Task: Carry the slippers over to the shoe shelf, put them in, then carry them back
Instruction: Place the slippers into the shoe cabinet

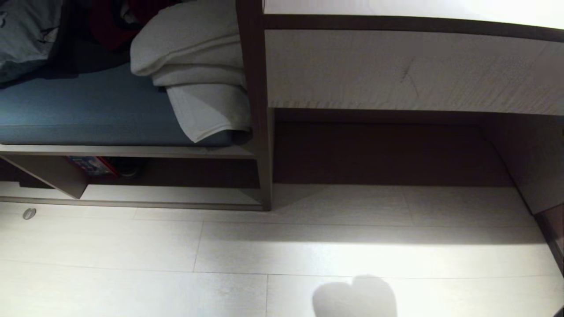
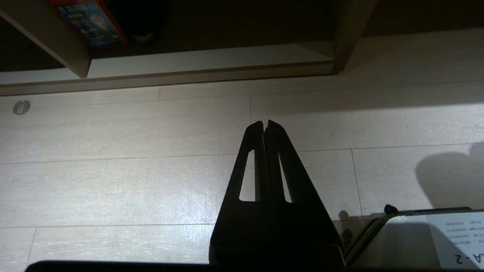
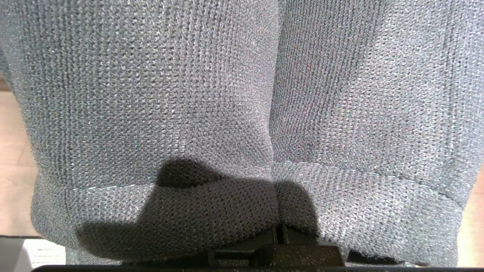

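light: dim, bright band on floor (image 1: 352, 246) | shadows: rounded one on floor; dark recess (image 1: 379, 149) | distortion: head-view edges bowed | focus: sharp

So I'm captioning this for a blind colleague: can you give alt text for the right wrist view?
The slippers, a pair in grey knit fabric lying side by side, fill nearly the whole view, hanging from the shut right gripper at their hemmed edge. Pale floor shows only at the margins.

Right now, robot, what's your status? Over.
Right gripper shut on slippers. Left gripper shut, empty, above floor. Shoe shelf ahead; colourful box inside.
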